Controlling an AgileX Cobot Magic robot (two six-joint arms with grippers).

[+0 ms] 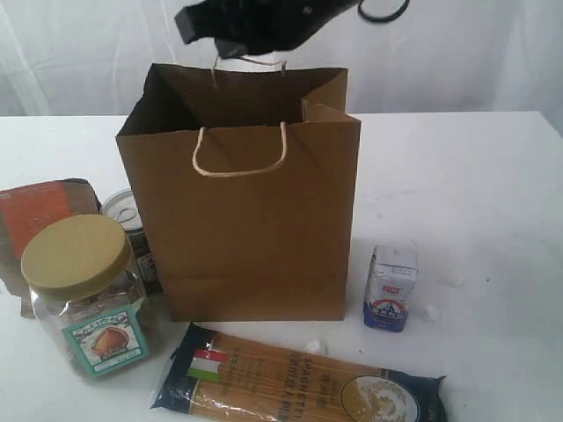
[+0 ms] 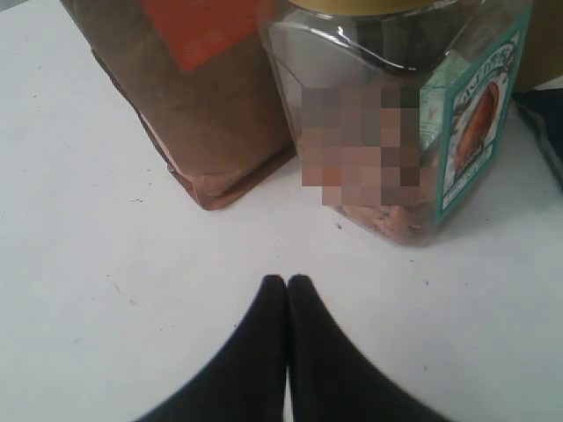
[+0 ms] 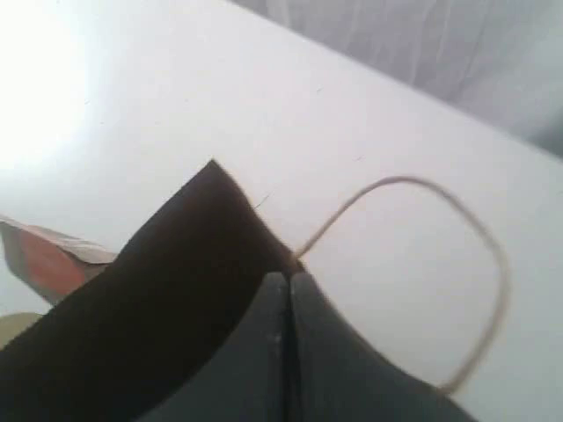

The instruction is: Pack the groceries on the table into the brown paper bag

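Seemingly early step: jar (image 1: 84, 290) outside bag (image 1: 255, 220). Your right pincer (image 3: 288, 277) shut by handle (image 3: 400, 180), hold unclear; left pincer (image 2: 288, 280) shut, empty. Next: open left, grasp jar.

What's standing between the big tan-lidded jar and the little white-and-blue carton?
The brown paper bag stands between the jar and the carton, open at the top; a dark can sits by the jar's side. The exterior view shows this.
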